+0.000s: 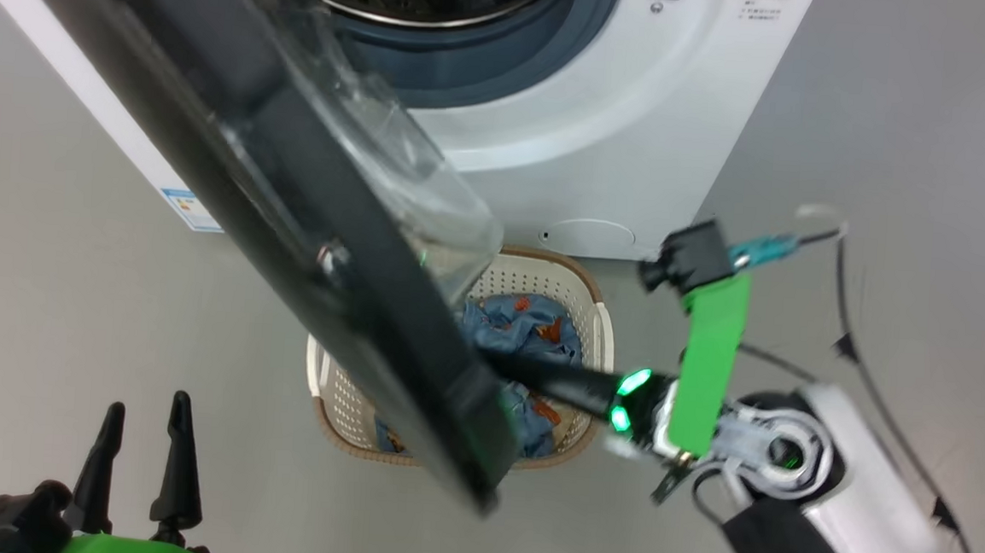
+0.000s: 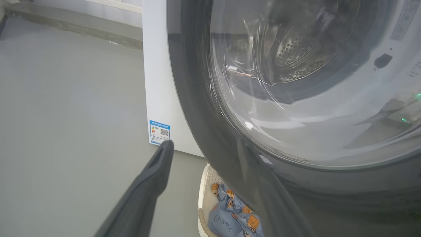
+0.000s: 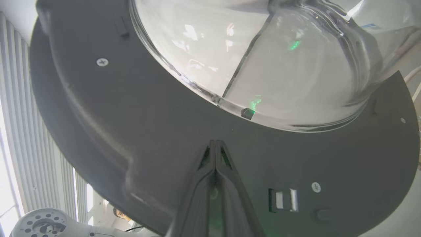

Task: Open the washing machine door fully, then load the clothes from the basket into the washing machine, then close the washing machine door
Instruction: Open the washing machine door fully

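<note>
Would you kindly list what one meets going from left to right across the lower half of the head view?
left gripper → washing machine door → basket → green wrist bracket → white forearm

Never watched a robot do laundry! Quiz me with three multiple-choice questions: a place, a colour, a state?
1. Where is the basket?
A. On the floor before the washing machine.
B. On top of it.
C. On a table.

2. What is the main colour of the clothes?
A. Red.
B. Black.
C. Light blue.

3. How do the fingers of the right gripper stand?
A. Spread wide.
B. Pressed together.
C. Clamped on a garment.

Answers:
1 A, it sits on the grey floor below the machine's front.
2 C, blue fabric with orange figures lies in the basket.
3 B, the right wrist view shows them meeting, tips by the washing machine door.
</note>
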{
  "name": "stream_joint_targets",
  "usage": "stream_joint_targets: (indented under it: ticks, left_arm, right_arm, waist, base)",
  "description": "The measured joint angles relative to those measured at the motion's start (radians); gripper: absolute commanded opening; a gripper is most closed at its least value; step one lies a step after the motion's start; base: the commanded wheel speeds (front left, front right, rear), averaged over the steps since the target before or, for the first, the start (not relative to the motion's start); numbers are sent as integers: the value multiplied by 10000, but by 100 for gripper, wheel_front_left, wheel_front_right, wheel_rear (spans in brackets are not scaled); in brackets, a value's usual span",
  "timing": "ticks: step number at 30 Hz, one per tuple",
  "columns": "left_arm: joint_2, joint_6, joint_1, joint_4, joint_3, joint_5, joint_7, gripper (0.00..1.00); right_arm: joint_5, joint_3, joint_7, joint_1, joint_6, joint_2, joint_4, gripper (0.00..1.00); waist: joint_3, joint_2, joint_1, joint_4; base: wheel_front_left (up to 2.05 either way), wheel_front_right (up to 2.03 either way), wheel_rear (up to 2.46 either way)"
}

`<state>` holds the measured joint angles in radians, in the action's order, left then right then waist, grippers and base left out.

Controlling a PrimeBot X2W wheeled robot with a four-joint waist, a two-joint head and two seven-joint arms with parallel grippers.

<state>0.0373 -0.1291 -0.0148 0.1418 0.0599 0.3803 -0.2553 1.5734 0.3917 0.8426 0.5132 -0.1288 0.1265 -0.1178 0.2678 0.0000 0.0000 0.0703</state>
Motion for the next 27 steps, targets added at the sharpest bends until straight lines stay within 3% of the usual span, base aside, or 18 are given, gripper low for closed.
stream_joint_targets:
  ticks: [15, 27]
  left_arm:
    - [2, 0, 384, 61, -276, 174, 0, 100]
    - [4, 13, 504, 36, -483, 203, 0, 100]
  right_arm:
    - [127, 1540, -1187, -847, 0, -416, -165, 0]
    - [756, 2947, -2932, -831, 0, -431, -431, 0]
  waist:
    - [-762, 0, 0, 726]
    - [-1096, 0, 0, 899]
  base:
    - [0, 0, 0]
    - [0, 0, 0]
